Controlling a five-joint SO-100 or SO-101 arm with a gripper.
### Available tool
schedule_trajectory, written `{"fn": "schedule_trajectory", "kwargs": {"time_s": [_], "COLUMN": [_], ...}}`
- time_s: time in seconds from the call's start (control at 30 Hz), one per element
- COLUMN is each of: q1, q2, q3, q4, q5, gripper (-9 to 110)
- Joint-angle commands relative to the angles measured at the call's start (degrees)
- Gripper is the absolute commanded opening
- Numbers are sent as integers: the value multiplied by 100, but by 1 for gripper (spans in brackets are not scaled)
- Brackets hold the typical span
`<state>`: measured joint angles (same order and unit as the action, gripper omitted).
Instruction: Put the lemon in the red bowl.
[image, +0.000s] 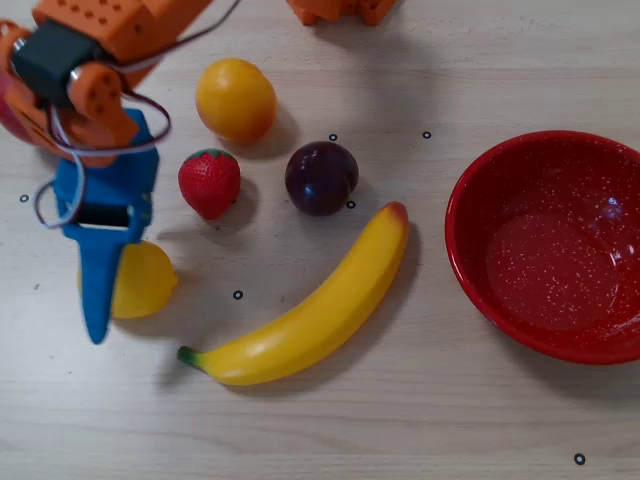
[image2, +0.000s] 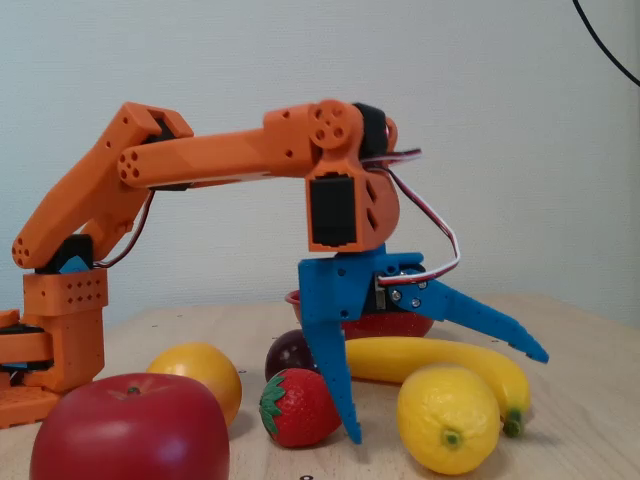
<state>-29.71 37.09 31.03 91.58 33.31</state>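
My gripper (image2: 440, 400) hangs spread wide over the lemon (image2: 447, 417), grasping nothing; one finger points down at the table between the strawberry (image2: 300, 407) and the lemon, the other juts out high above the lemon's far side. In the overhead view the lemon (image: 145, 281) lies at about 8 o'clock of the scene, half hidden under my blue finger, while the red bowl (image: 470, 215) sits well apart at 3 o'clock.

My worry is the straddle. The upper finger looks too high to catch the fruit's middle, so closing from here may pinch only its crown and squirt the smooth, rounded lemon out toward the banana (image: 320, 305). The lower finger stands just beside the strawberry and could shove it if I drift. Coming down too hard may jam that fingertip into the table (image: 400, 420).
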Motion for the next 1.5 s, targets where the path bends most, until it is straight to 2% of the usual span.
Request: {"fn": "schedule_trajectory", "kwargs": {"time_s": [0.0,0.97,1.47], "q1": [158,-44,-35], "q2": [343,-9,-26], "q3": [-580,-642,-642], "q4": [-97,-580,-501], "q5": [-53,-35,-79], "gripper": [62,61,57]}}
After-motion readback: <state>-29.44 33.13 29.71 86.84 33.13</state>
